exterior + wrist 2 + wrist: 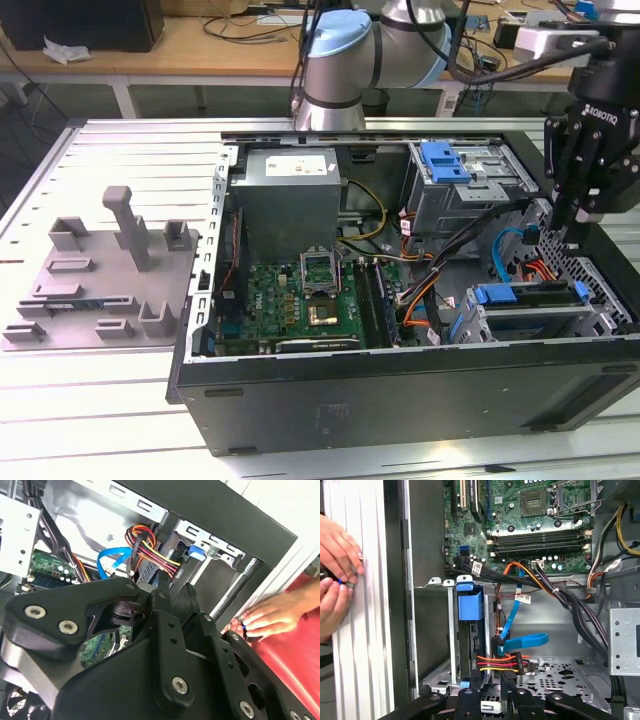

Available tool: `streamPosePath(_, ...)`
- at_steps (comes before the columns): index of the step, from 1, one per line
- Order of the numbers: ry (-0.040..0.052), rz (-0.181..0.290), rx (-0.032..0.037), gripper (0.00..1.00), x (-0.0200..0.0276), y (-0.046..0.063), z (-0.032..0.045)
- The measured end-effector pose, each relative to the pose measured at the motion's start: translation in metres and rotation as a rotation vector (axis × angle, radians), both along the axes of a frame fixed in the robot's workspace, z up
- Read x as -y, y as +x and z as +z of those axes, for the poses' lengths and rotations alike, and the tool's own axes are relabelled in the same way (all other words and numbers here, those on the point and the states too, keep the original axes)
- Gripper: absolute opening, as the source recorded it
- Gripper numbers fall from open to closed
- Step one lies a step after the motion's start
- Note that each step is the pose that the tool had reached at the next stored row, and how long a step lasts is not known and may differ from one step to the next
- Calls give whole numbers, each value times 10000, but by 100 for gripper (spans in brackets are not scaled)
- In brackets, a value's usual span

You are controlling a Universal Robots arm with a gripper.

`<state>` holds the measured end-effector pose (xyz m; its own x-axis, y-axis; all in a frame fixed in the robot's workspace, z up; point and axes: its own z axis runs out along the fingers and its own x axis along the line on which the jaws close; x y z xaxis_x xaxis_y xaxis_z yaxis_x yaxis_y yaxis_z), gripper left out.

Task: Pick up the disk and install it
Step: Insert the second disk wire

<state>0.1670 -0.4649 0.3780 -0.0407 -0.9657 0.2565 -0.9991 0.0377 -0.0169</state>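
Observation:
The disk (530, 300), framed by its blue caddy rail, sits in the lower drive cage at the front corner of the open computer case, on the exterior view's right. In the first wrist view the disk (470, 605) stands edge-on in that cage, blue tab uppermost. My gripper (570, 235) hangs just above the disk's rear end, where the cables meet it. In both wrist views the gripper (491, 677) (177, 591) is open by a narrow gap with nothing between its fingers.
Red-and-yellow power wires (497, 662) and a blue data cable (522, 642) lie right under the fingertips. A person's hands (337, 575) are beyond the case's outer edge. An upper cage with a blue latch (445, 160), the motherboard (310, 300) and a grey fixture plate (100, 280) are nearby.

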Motion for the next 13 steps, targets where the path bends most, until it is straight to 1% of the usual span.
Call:
streamPosePath(1, -128, 1, 0, 30, -36, 0, -1)
streamPosePath(4, -407, 0, 0, 30, -133, 0, -1)
streamPosePath(5, -530, -1, 0, 30, -160, -1, 0)
streamPosePath(6, -625, -1, 0, 30, -175, -1, 0)
streamPosePath(7, -824, 0, 0, 30, -197, -5, -1)
streamPosePath(8, -963, 0, 1, 30, -211, -12, -1)
streamPosePath(9, -1030, 0, 1, 30, -218, -19, -2)
streamPosePath(10, -1076, 0, 0, 30, -226, -28, -3)
streamPosePath(13, -1146, 0, 0, 30, -251, -54, -9)
